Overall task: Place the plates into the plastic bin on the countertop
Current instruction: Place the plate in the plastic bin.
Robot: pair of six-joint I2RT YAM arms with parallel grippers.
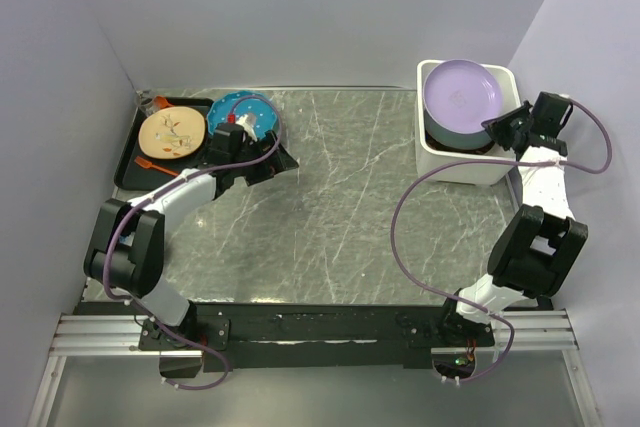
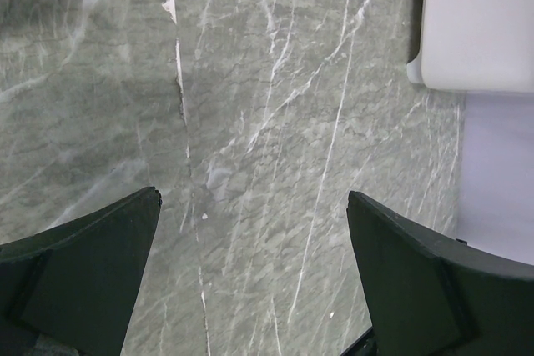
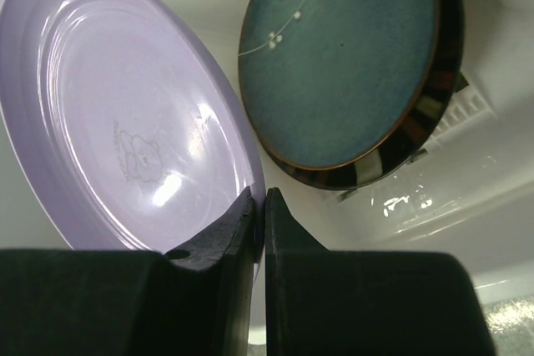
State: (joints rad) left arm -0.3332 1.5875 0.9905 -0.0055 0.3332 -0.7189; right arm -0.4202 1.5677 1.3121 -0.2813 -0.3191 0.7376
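The right claw [image 3: 259, 198] hides the lower rim of the lavender plate [image 3: 125, 122]; the striped plate [image 3: 402, 152] lies mostly hidden beneath the blue-grey plate [image 3: 342, 64].

In the bin [image 1: 466, 171], upper plate [image 1: 460, 95] overlies lower plate [image 3: 342, 64].

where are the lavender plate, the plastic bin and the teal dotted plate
lavender plate [image 1: 458, 95]: top view, the middle of its face
plastic bin [image 1: 462, 169]: top view, its near outer wall
teal dotted plate [image 1: 228, 107]: top view, its uncovered left part
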